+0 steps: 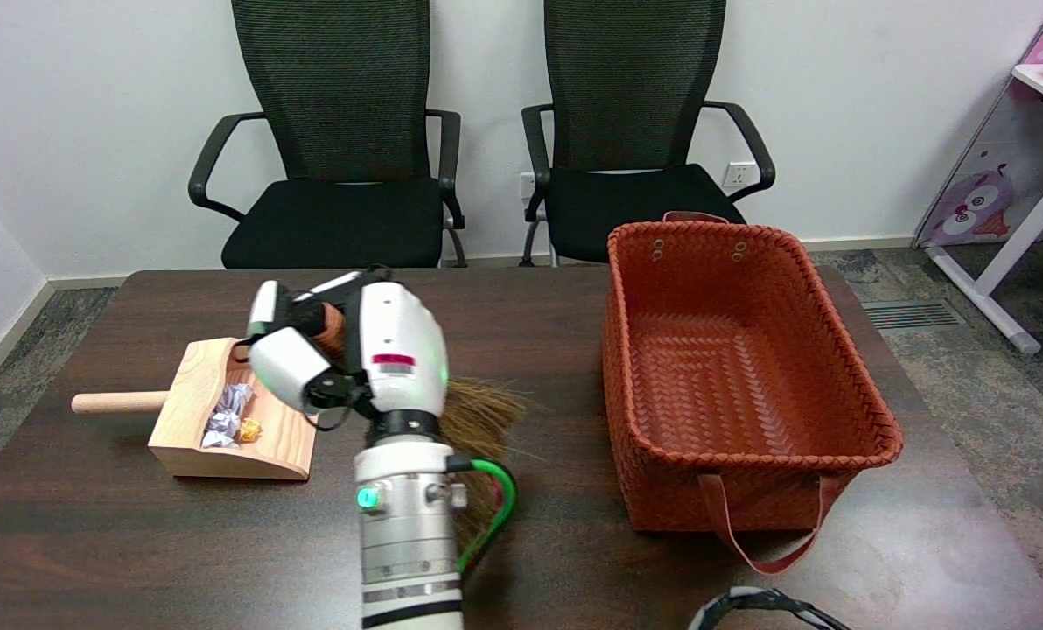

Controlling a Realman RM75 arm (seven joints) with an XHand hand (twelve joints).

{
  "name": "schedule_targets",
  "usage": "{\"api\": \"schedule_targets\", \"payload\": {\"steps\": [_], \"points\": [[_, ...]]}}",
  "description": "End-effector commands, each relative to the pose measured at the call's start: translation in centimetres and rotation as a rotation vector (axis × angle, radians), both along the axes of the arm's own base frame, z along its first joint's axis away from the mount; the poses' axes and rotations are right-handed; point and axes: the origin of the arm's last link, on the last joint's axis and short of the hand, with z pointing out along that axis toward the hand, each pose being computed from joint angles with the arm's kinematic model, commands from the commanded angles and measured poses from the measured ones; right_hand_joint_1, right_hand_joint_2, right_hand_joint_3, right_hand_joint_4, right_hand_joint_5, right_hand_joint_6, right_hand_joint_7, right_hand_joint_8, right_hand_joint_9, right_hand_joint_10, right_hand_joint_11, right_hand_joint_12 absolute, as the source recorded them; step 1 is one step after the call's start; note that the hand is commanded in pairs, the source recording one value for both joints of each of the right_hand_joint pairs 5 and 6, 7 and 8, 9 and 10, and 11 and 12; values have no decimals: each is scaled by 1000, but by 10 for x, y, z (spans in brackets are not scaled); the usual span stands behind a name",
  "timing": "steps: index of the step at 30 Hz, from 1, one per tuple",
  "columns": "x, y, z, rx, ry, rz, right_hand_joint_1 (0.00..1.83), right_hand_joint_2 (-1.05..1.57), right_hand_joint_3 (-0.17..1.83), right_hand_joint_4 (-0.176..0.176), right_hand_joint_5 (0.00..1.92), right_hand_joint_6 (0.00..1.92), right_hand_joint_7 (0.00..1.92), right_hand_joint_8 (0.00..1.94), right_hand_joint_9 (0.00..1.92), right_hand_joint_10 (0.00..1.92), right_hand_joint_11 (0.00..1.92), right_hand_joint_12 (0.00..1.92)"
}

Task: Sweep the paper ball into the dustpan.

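Note:
A crumpled paper ball (227, 414) lies inside the wooden dustpan (269, 446) at the table's left, next to a small yellow scrap (249, 429). The dustpan's round handle (117, 402) points left. My right hand (346, 350) hovers just right of the dustpan and grips the brown handle of a small straw broom. The broom's bristles (479, 409) fan out to the right behind my wrist, low over the table. Most of the broom is hidden by the hand and forearm.
A large woven orange basket (740, 367) with a strap handle stands on the right half of the dark wooden table (136, 542). Two black office chairs (338, 140) stand behind the table. A black cable loop (753, 604) shows at the bottom edge.

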Motion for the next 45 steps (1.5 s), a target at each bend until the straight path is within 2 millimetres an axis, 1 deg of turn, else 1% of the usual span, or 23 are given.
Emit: {"api": "schedule_targets", "payload": {"steps": [1, 5, 7, 9, 13, 16, 21, 25, 27, 29, 33, 36, 43, 45], "points": [[-8, -22, -34, 40, 52, -24, 858, 1571, 1833, 176, 1920, 1920, 1920, 1920, 1920, 1920, 1920, 1920], [-17, -10, -28, -8, 48, -50, 857, 1571, 1833, 176, 1920, 1920, 1920, 1920, 1920, 1920, 1920, 1920], [-22, -3, -21, -69, 81, -70, 857, 1571, 1833, 176, 1920, 1920, 1920, 1920, 1920, 1920, 1920, 1920], [-23, 4, -16, -122, 121, -74, 859, 1571, 1833, 176, 1920, 1920, 1920, 1920, 1920, 1920, 1920, 1920], [-26, 9, -14, -168, 184, -90, 851, 1571, 1833, 176, 1920, 1920, 1920, 1920, 1920, 1920, 1920, 1920], [-31, 8, -16, -163, 213, -103, 856, 1571, 1833, 176, 1920, 1920, 1920, 1920, 1920, 1920, 1920, 1920], [-33, 8, -18, -164, 216, -113, 863, 1571, 1833, 176, 1920, 1920, 1920, 1920, 1920, 1920, 1920, 1920], [-44, 7, -14, -160, 201, -143, 863, 1571, 1833, 176, 1920, 1920, 1920, 1920, 1920, 1920, 1920, 1920], [-50, 4, -12, -138, 169, -140, 862, 1571, 1833, 176, 1920, 1920, 1920, 1920, 1920, 1920, 1920, 1920], [-53, 1, -13, -127, 178, -135, 861, 1571, 1833, 176, 1920, 1920, 1920, 1920, 1920, 1920, 1920, 1920], [-52, -11, -17, -93, 201, -124, 860, 1571, 1833, 176, 1920, 1920, 1920, 1920, 1920, 1920, 1920, 1920], [-55, -19, -17, -68, 194, -124, 870, 1571, 1833, 176, 1920, 1920, 1920, 1920, 1920, 1920, 1920, 1920], [-66, -26, -14, -46, 162, -150, 851, 1571, 1833, 176, 1920, 1920, 1920, 1920, 1920, 1920, 1920, 1920], [-67, -27, -13, -47, 171, -149, 872, 1571, 1833, 176, 1920, 1920, 1920, 1920, 1920, 1920, 1920, 1920]]}}
